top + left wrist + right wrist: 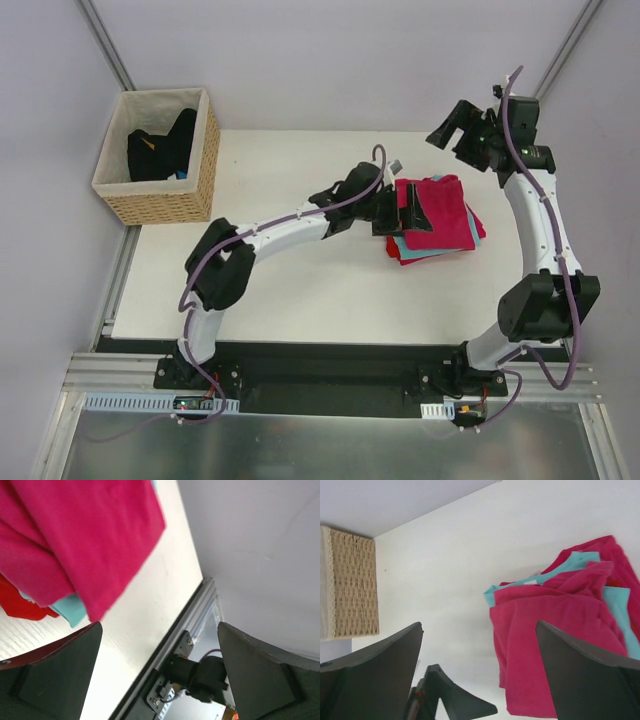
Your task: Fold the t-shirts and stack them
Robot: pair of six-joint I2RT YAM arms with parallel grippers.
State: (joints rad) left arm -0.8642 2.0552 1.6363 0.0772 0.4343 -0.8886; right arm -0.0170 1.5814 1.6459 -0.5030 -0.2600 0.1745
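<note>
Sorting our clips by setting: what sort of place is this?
Likely a robotics lab cell: bare grey walls enclose a white table; left arm and right arm sit bolted to a metal frame.

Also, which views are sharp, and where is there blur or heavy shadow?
Top external: even light, stack sharp, only soft shadows. Left wrist: pink shirt very close and blurred. Right wrist: stack fairly sharp, dark fingers soft-edged.

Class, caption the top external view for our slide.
Stacked t-shirts; left hand open at their edge, right hand open beyond them; wicker basket far left.
</note>
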